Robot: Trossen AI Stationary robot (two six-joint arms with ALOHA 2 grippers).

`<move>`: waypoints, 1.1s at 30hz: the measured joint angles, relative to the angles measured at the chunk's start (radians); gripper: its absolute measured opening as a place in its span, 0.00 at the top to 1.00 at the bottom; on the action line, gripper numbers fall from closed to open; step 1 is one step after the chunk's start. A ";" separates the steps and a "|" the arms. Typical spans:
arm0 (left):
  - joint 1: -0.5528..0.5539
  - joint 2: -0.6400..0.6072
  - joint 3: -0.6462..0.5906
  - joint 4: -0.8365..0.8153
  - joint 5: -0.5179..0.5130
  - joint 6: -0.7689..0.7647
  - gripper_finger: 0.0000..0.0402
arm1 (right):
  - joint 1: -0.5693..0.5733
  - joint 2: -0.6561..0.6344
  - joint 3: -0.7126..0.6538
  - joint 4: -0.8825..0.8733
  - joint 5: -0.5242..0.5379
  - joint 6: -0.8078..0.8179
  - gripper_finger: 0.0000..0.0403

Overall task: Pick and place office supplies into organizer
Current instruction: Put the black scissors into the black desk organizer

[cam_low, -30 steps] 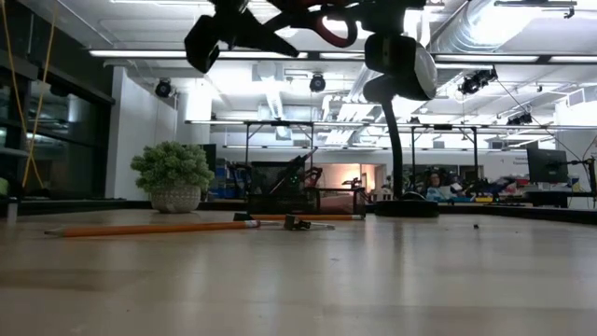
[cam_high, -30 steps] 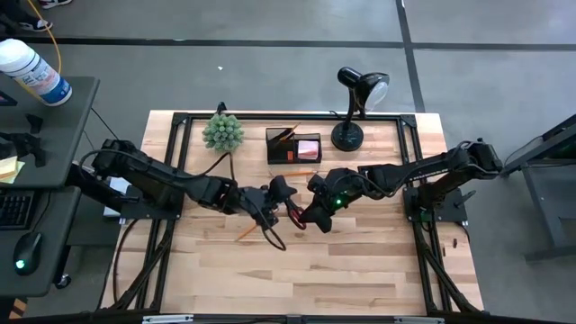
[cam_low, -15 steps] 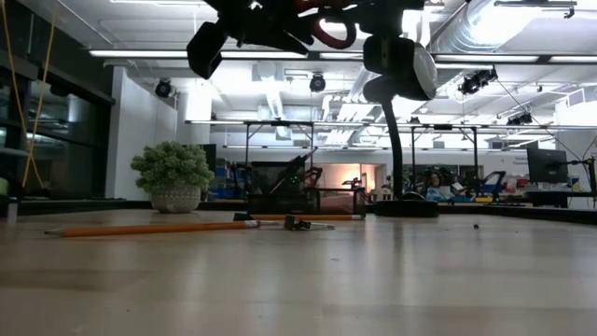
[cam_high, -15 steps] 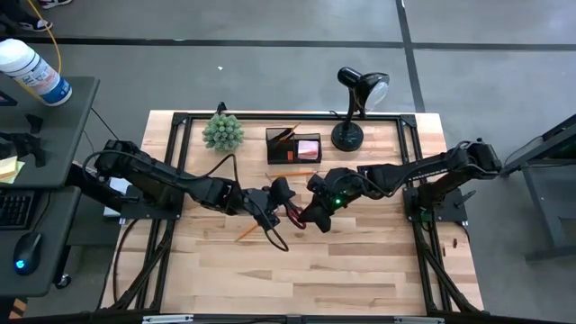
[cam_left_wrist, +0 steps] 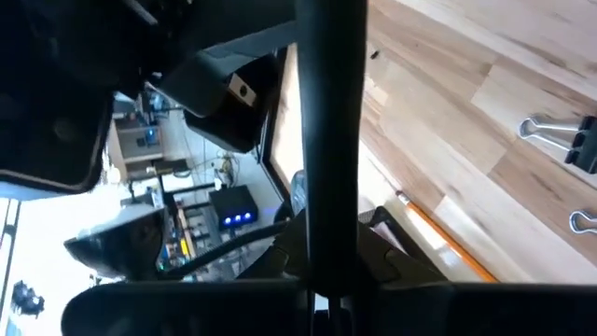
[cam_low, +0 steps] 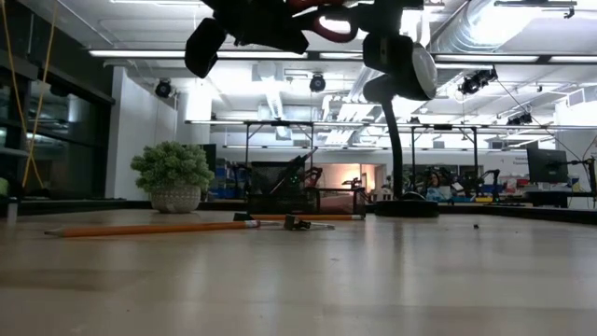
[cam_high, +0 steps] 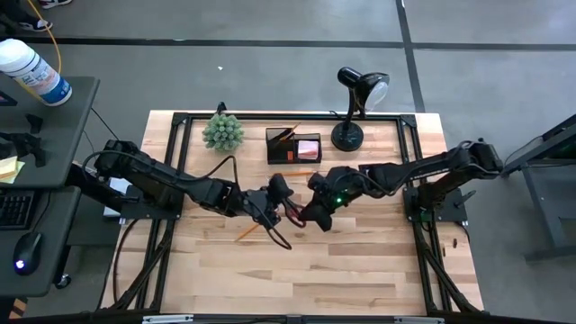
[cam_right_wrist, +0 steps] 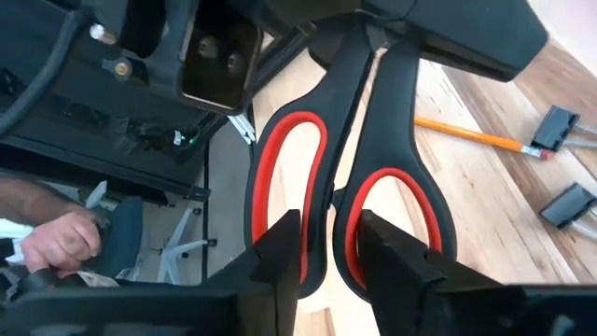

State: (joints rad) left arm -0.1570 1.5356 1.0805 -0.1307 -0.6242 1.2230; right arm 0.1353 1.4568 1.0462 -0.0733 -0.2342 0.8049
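1. Above mid-table, the left end effector (cam_high: 274, 194) is clamped on the blades of the scissors (cam_high: 292, 214), which hang well clear of the wood.
2. Facing it from the other side, the right end effector (cam_high: 315, 214) sits at the scissors' handles; whether it grips them cannot be told.
3. Seen from the right wrist, the handles are two glossy black loops lined in red, lying side by side and touching.
4. Open table (cam_high: 342, 270) of pale wood planks lies on the near side of both arms, out to the black frame along the edges.
5. One orange pencil (cam_high: 247, 231) lies flat just under the left arm; a second (cam_high: 293, 171) lies just in front of the organizer (cam_high: 292, 147).
6. Two black binder clips (cam_right_wrist: 558, 126) with wire handles rest on the planks near a pencil.
7. At the far edge, the boxy black organizer stands between a spiky green plant (cam_high: 222, 132) and a black lamp (cam_high: 355, 108).
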 joint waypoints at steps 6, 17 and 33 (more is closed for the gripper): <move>0.012 0.000 0.000 0.001 -0.001 -0.047 0.99 | -0.035 -0.023 0.000 -0.003 -0.006 -0.022 0.66; 0.156 -0.030 -0.001 0.008 0.095 -0.136 0.99 | -0.124 -0.132 0.000 -0.102 0.022 -0.134 0.60; 0.553 -0.062 -0.001 0.233 0.646 -0.498 1.00 | -0.212 -0.267 0.000 -0.185 0.213 -0.392 0.62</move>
State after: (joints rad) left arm 0.3963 1.4738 1.0798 0.1021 0.0223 0.7252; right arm -0.0765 1.1900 1.0466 -0.2579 -0.0213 0.4126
